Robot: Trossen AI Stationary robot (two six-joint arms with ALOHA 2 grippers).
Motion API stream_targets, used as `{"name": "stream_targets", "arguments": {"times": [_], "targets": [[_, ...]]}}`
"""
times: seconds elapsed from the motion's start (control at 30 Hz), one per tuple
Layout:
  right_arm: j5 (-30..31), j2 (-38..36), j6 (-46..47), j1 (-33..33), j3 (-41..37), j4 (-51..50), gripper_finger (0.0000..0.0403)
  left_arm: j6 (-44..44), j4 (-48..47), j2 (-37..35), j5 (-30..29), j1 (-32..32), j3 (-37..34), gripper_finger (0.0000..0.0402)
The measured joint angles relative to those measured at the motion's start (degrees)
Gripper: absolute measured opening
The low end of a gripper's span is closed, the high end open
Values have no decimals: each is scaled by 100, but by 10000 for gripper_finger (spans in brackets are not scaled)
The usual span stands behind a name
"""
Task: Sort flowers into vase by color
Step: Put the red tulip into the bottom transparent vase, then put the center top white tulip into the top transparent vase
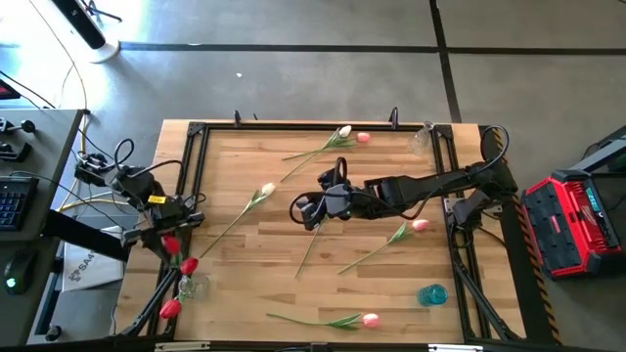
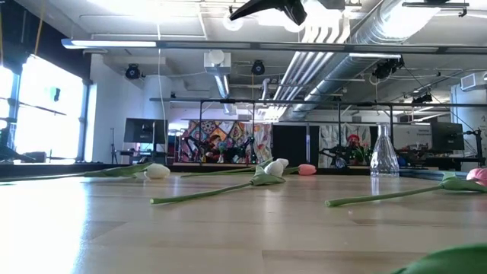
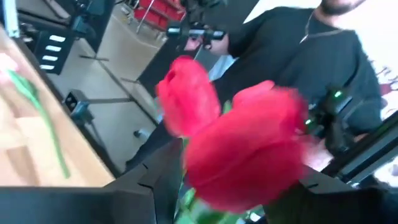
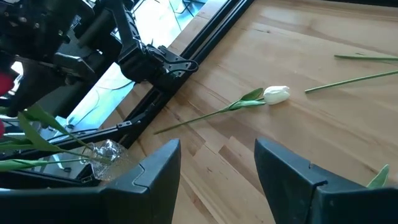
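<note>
High view: the left hand sits at the worktop's left edge, just above 3 red flowers standing in a clear vase; its fingers cannot be told. Right hand hovers mid-worktop, fingers apart, empty. White flowers and pink flowers lie scattered.

- Red tulips: three bud heads show, all clustered at the table's left edge.
- Cream-white tulips: three lie loose on the wood, one left of centre, one near the far edge and one mid-table under the right hand.
- Pink tulips: three lie loose, one by the far edge, one toward the right, one near the front edge.
- Clear glass vases: two, one at the far right corner, one at the left edge.
- Blue vase: one, front right.
- Arms: two, each ending in one claw.
</note>
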Motion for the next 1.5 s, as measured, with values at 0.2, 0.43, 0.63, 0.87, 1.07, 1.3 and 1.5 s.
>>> {"name": "stream_targets", "arguments": {"times": [0.2,0.43,0.63,0.87,1.07,1.3,1.5], "targets": [[-146,0,186,-79,2,-1,193,-643,638,-10,-3,0,15,172],[-319,0,160,-197,1,104,193,-425,723,-22,-498,2,504,172],[-195,0,-85,-173,0,716,193,-62,748,76,-1761,4,800,172],[-125,0,-45,-166,0,588,193,-55,806,1086,-2372,91,811,172],[-613,0,628,-315,0,-365,193,-19,982,2035,-2478,640,1046,172],[-901,0,1047,-337,0,-1669,193,292,732,2633,-2540,1876,1641,172],[-1576,0,552,-337,0,-2364,193,245,584,3541,-1668,3162,1769,172]]}}
